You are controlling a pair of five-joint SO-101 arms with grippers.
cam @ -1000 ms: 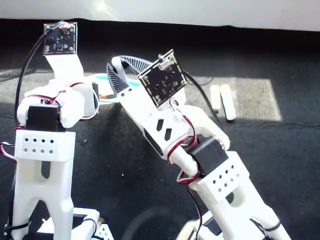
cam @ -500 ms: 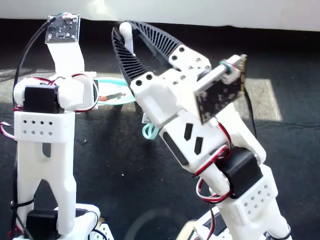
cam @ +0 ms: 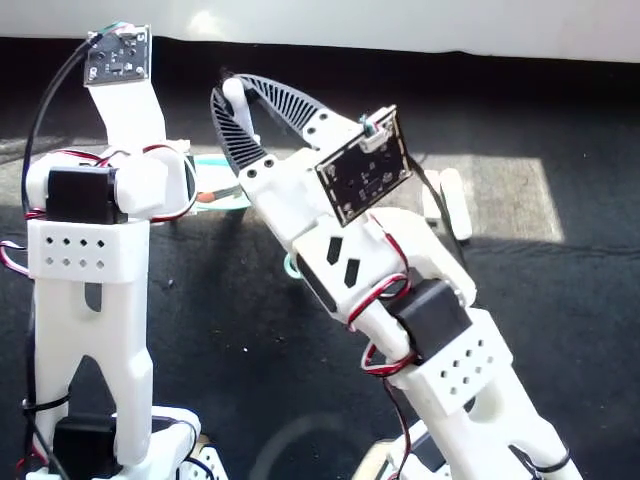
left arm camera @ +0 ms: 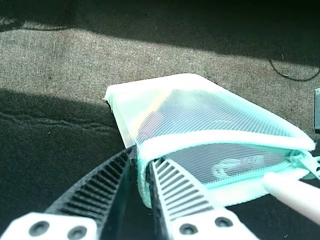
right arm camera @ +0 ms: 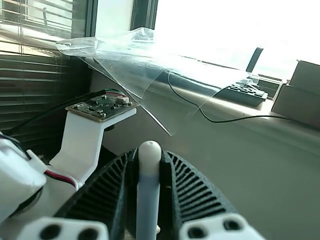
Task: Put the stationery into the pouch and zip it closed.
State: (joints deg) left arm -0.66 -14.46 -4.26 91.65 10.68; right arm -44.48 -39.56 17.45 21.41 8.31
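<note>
While the left arm stands upright on its base with its wrist bent down over the pouch (cam: 212,160), the right arm leans in from the right side of the pouch, its forearm slanting up. The left tool (left arm camera: 140,156) is clenched on the pouch (left arm camera: 210,120), pinching the mint rim at one end of the open mouth between its ribbed fingers (left arm camera: 175,192). The pouch lies flat on the dark tabletop (cam: 230,340), with its zipper pull at the end away from that grip. A white rod end (left arm camera: 292,192) sits just beside the zipper end, but whether it touches the pouch I cannot tell.

The right tool (cam: 232,90) is raised above the pouch and tipped upward, grasping a white pen (cam: 237,100). From its own wrist, the right tool (right arm camera: 149,160) has the pen (right arm camera: 149,147) upright between both fingers, its rounded tip clear of them. Two white sticks (cam: 447,205) lie in the sun patch, well apart from the pouch, beyond the right arm.
</note>
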